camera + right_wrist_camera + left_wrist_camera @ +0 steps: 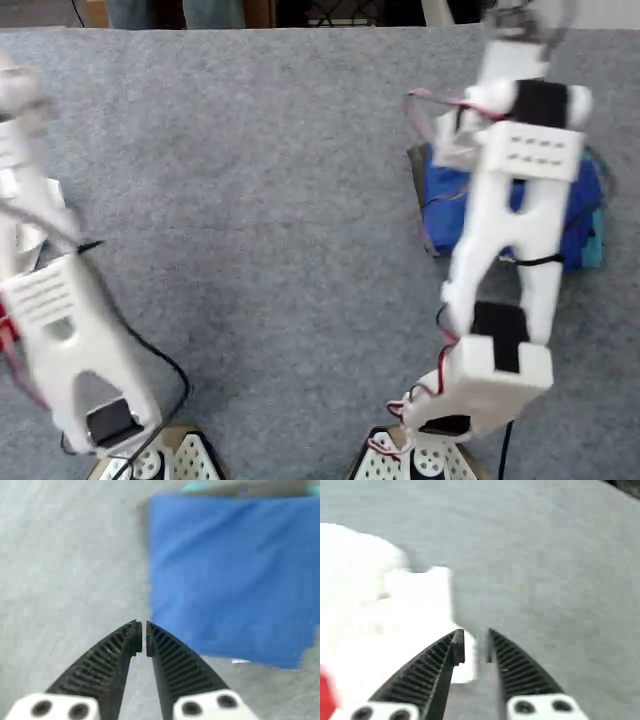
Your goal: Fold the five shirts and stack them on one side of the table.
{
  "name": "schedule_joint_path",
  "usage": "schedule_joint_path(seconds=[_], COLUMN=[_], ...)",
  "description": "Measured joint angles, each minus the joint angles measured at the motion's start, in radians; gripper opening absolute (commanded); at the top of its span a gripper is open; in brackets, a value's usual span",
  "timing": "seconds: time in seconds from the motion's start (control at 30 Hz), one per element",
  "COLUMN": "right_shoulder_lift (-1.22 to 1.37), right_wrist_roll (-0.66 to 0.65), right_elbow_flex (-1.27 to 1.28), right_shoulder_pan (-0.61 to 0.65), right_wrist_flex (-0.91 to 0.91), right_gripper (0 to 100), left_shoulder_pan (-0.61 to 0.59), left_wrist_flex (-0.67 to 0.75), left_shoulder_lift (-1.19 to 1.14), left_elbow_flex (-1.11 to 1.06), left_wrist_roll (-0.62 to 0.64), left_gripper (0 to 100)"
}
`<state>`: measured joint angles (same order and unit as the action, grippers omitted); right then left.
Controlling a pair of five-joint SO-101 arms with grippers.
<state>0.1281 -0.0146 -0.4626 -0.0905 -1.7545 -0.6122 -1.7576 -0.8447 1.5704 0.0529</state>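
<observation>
Shirt (225, 575), blue, folded rectangular, on grey felt table (250, 150).
Right gripper (144, 632) pressed together near it; left gripper (474, 645) slightly parted.

Grey felt-covered table (250, 200)

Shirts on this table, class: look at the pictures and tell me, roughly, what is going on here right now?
On the grey table, a folded blue shirt tops a pile at one side, with a teal edge showing beneath it. The right gripper hangs shut and empty just beside that shirt's edge. The left gripper is over the table next to something white, too blurred to identify.
</observation>
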Motion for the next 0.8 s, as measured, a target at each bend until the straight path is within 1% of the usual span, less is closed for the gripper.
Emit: schedule_joint_path(seconds=[0.07, 0.13, 0.23, 0.3, 0.37, 0.43, 0.53, 0.6, 0.63, 0.7, 0.73, 0.77, 0.8], right_shoulder_lift=[-0.052, -0.097, -0.147, -0.167, -0.175, -0.175, -0.175, -0.175, -0.175, -0.175, -0.175, -0.175, -0.175], right_wrist_roll=[0.006, 0.026, 0.063, 0.074, 0.078, 0.078, 0.078, 0.078, 0.078, 0.078, 0.078, 0.078, 0.078], right_elbow_flex=[0.097, 0.184, 0.293, 0.351, 0.393, 0.423, 0.457, 0.474, 0.477, 0.480, 0.480, 0.480, 0.480], right_shoulder_pan=[0.060, 0.104, 0.143, 0.158, 0.164, 0.166, 0.163, 0.163, 0.163, 0.163, 0.163, 0.164, 0.166], right_wrist_flex=[0.000, 0.000, 0.000, 0.002, 0.002, 0.003, 0.003, 0.005, 0.005, 0.002, 0.002, 0.002, 0.002], right_gripper=[1.5, 1.5, 1.5, 1.5, 1.5, 1.5, 1.5, 1.5, 1.5, 1.5, 1.5, 1.5, 1.5], left_shoulder_pan=[-0.121, -0.233, -0.390, -0.453, -0.474, -0.477, -0.496, -0.505, -0.506, -0.511, -0.511, -0.512, -0.512], left_wrist_flex=[0.000, 0.000, 0.000, 0.000, 0.006, 0.043, 0.123, 0.184, 0.207, 0.230, 0.235, 0.235, 0.233], left_shoulder_lift=[0.071, 0.144, 0.270, 0.342, 0.385, 0.396, 0.397, 0.397, 0.397, 0.397, 0.399, 0.399, 0.400], left_elbow_flex=[-0.074, -0.192, -0.442, -0.647, -0.868, -1.088, -1.318, -1.401, -1.433, -1.453, -1.453, -1.453, -1.452], left_wrist_roll=[-0.043, -0.106, -0.196, -0.252, -0.298, -0.316, -0.322, -0.322, -0.322, -0.322, -0.322, -0.322, -0.322], left_gripper=[19, 19, 20, 20, 19, 19, 19, 18, 15, 3, 2, 5, 3])
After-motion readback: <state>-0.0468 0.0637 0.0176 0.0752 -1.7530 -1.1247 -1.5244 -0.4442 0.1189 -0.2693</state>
